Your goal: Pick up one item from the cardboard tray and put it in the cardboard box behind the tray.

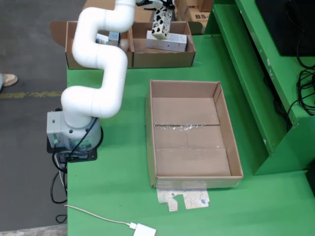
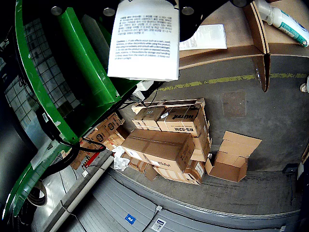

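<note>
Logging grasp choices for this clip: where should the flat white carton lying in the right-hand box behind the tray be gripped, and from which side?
The white carton lies flat and long across the box. Probably best from above, gripping across its narrow width near the middle. The gripper would first need to release the patterned item.

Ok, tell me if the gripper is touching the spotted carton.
Touching. In the wrist view the carton sits clamped directly under the gripper; the fixed view shows it hanging over the box.
</note>
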`<act>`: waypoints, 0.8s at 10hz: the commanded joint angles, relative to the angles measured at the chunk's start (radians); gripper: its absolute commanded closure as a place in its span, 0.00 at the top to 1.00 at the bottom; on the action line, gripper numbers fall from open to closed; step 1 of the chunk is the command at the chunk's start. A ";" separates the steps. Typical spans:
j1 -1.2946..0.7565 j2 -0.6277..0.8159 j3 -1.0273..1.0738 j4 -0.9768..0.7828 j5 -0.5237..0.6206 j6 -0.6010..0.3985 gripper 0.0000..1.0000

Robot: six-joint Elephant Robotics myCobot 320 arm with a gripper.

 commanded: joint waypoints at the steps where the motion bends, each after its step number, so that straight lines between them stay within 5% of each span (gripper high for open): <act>1: -0.005 0.025 0.031 0.014 -0.010 0.000 0.00; 8: -0.032 -0.055 0.031 0.013 -0.010 0.000 0.00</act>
